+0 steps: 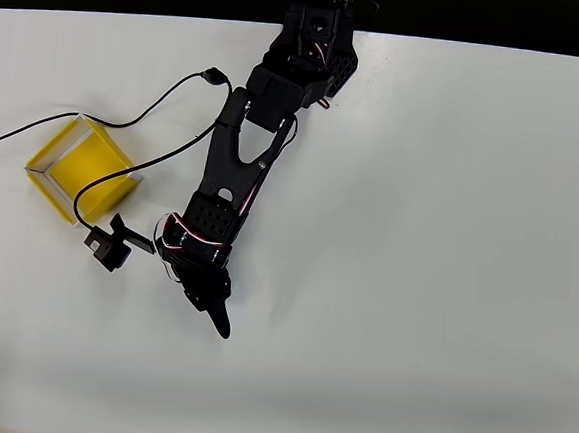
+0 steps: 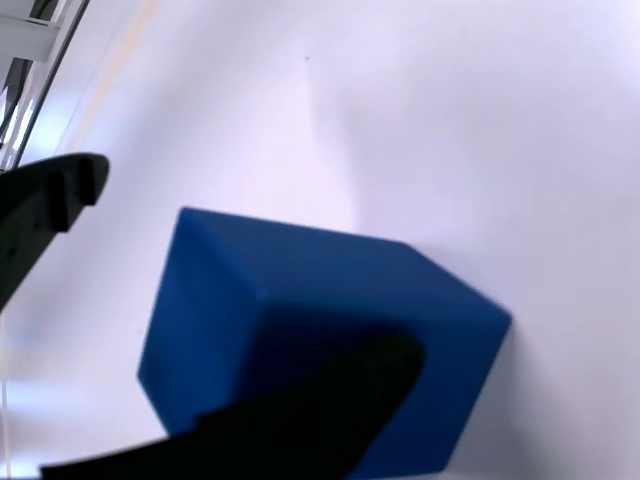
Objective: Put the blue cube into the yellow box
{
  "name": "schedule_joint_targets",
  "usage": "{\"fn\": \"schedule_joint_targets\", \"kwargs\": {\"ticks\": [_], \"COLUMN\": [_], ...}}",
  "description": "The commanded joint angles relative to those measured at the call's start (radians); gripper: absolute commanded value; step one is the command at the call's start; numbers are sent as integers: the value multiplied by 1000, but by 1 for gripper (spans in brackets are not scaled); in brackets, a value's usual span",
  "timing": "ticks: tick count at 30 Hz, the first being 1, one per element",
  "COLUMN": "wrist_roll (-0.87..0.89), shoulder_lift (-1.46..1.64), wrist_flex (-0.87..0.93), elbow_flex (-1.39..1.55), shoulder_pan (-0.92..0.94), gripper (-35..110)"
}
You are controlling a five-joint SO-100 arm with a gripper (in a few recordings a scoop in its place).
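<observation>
The tabletop (image 1: 444, 289) is a plain white surface; the arm (image 1: 243, 173) reaches from the middle of its far edge toward the centre-left in the overhead view. The box (image 1: 80, 170) sits near the left edge, open side up, well apart from the gripper (image 1: 217, 306). A black cable (image 1: 164, 152) runs from the arm past the box's rim, and a small black camera mount (image 1: 112, 246) projects beside the wrist between arm and box; both lie near the path to the box and may snag. In the wrist view the cube (image 2: 320, 340) rests on the tabletop between the fingers (image 2: 50, 205), one on each side and not visibly pressing, so the jaws appear spread, not yet gripping. The cube looks light, rigid and matte, so slip is judged unlikely; grip it across two opposite flat faces, centred, not on an edge.
</observation>
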Motion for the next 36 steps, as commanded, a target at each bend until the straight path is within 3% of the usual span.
{"fn": "schedule_joint_targets", "kwargs": {"ticks": [1,21,36], "wrist_roll": [-3,-94,-265], "shoulder_lift": [66,78,80], "wrist_flex": [23,-3,-5], "elbow_flex": [-91,-8,43], "shoulder_pan": [-3,0,8], "gripper": [51,37,20]}}
